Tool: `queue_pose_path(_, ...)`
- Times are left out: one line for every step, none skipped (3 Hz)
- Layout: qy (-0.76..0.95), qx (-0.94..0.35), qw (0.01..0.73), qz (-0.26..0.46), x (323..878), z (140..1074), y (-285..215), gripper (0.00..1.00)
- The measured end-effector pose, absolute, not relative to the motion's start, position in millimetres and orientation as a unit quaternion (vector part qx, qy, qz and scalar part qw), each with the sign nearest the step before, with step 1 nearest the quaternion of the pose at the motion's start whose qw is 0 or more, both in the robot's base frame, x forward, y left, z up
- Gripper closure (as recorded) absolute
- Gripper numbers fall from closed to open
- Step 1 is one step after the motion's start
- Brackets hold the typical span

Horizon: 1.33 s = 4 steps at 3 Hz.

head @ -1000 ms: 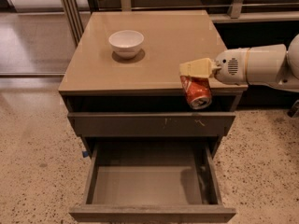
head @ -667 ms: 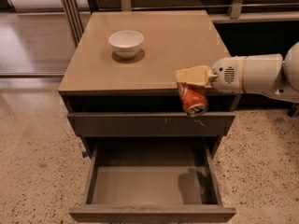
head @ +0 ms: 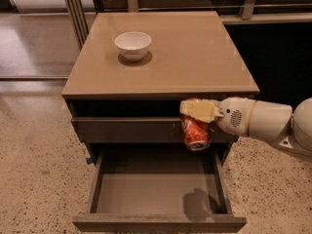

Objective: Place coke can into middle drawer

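**Item 1: my gripper** (head: 197,114). Position: right of centre in the frame, just in front of the cabinet, with my arm (head: 265,123) reaching in from the right edge. State: fingers clamped on the upper part of the can, which hangs tilted below them.

**Item 2: coke can** (head: 195,134). Position: held in the air at centre right, in front of the closed upper drawer front (head: 126,129) and above the right rear of the open drawer. It touches no surface.

**Item 3: middle drawer** (head: 156,191). Position: lower centre of the frame. It is pulled out, its floor is bare, and the can's shadow (head: 199,204) falls on the right side.

**Item 4: white bowl** (head: 132,44). Position: upper left of the cabinet top (head: 204,57), well apart from the can.

**Change noted:** a second ago I held the can level with the front right edge of the cabinet top. It is now lower and slightly further left, clear of that edge. The bowl and drawer have not moved.

**Meaning for the task:** I judge the carry nearly done. What remains is lowering the can into the drawer and releasing it.
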State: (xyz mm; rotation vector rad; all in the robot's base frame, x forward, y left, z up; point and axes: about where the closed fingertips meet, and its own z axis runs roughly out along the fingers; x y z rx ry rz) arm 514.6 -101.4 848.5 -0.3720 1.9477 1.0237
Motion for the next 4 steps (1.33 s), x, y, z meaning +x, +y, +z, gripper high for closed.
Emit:
queue_pose_path(0.788, -0.099, 0.435, 0.425, 512, 814, -116, 1.0)
queue_pose_path(0.795, -0.036, 0.422, 0.435, 520, 777, -142, 1.0)
queue_pose_path(0.798, 0.031, 0.413, 0.437, 528, 741, -173, 1.0)
queue_pose_path(0.798, 0.031, 0.413, 0.437, 528, 741, -173, 1.0)
